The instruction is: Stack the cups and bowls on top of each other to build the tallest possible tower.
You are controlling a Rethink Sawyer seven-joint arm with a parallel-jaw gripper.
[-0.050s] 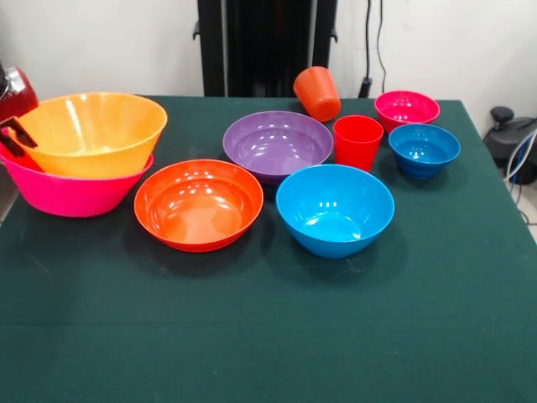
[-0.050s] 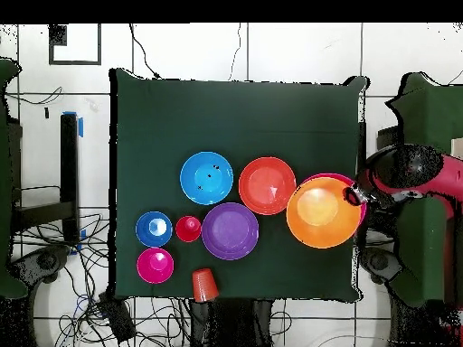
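The gripper (image 1: 15, 134) pinched the left rim of the yellow-orange bowl (image 1: 94, 133), which sat tilted inside the pink bowl (image 1: 59, 193) at the table's (image 1: 268, 336) left edge. Releasing only once the bowl lay level would probably have seated it best; the red-orange bowl (image 1: 198, 204) waited just right.

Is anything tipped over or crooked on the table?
Yes. The orange cup lies on its side at the back, while the red cup stands upright. The yellow-orange bowl also sits tilted inside the pink bowl, not nested level.
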